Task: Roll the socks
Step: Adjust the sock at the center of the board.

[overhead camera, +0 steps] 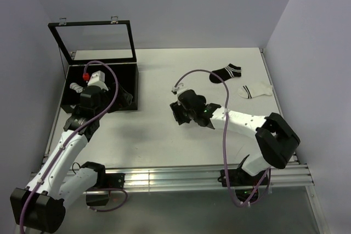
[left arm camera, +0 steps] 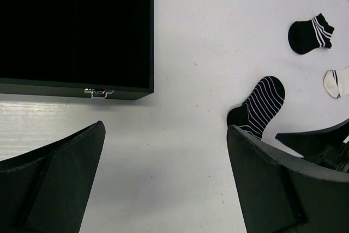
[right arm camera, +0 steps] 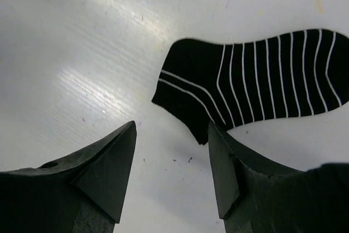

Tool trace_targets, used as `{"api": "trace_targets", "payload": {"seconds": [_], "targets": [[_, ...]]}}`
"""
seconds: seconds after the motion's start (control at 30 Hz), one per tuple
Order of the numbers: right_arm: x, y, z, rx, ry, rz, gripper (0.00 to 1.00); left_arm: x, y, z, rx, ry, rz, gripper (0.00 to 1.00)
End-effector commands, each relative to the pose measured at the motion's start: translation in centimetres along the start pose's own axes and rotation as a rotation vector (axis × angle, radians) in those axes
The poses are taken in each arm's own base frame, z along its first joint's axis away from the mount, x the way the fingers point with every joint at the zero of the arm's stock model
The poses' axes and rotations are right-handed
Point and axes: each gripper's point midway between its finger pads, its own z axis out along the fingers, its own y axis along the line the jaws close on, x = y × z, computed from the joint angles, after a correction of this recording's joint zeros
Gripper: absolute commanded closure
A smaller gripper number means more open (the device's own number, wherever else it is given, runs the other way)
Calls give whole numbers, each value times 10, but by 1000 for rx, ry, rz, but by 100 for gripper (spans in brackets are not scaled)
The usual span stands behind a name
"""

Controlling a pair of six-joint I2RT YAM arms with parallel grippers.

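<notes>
3 socks lie flat on the white table (overhead camera: 164, 146). A black sock (overhead camera: 226, 73) with white bands at its cuff sits toward 2 o'clock from the table's middle, and a white sock (overhead camera: 255, 90) with black bands lies just beside it, toward 3 o'clock. The third, a fine-striped sock (right arm camera: 262, 77) in black with many thin white lines, lies near the middle and is mostly hidden from above by the right arm. The right gripper (right arm camera: 172, 126) is low over the table with its fingers spread and nothing between them. In its wrist view the fine-striped sock lies at 1 o'clock from the gap, with one edge close to the right-hand finger (right arm camera: 223, 173). The left gripper (left arm camera: 166, 129) is spread wide and holds nothing. From above it hangs over the open black case (overhead camera: 134, 86) at 9 o'clock on the table, and its camera looks past the case's latched front edge. Inside the case a small pale bundle (overhead camera: 77, 87) with dark stripes shows, possibly a rolled sock, though it is too small to be sure.
</notes>
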Motion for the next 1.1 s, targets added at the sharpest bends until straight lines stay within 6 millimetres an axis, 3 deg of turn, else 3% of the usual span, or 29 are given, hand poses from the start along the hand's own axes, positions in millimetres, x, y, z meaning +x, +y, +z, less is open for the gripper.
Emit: {"api": "trace_targets", "payload": {"seconds": [0.0,0.2,0.67,1.07], "targets": [[7,-6,-1,39,4,-104,38,-10,-13,0,47,-30,-5,0],[24,-3,10,63,61,-181,37,-10,-13,2,48,-27,-4,0],[24,3,32,107,125,-238,38,-9,-11,4,38,-22,-4,1],[42,10,46,72,227,-259,43,-9,-10,3,34,-24,2,0]]}}
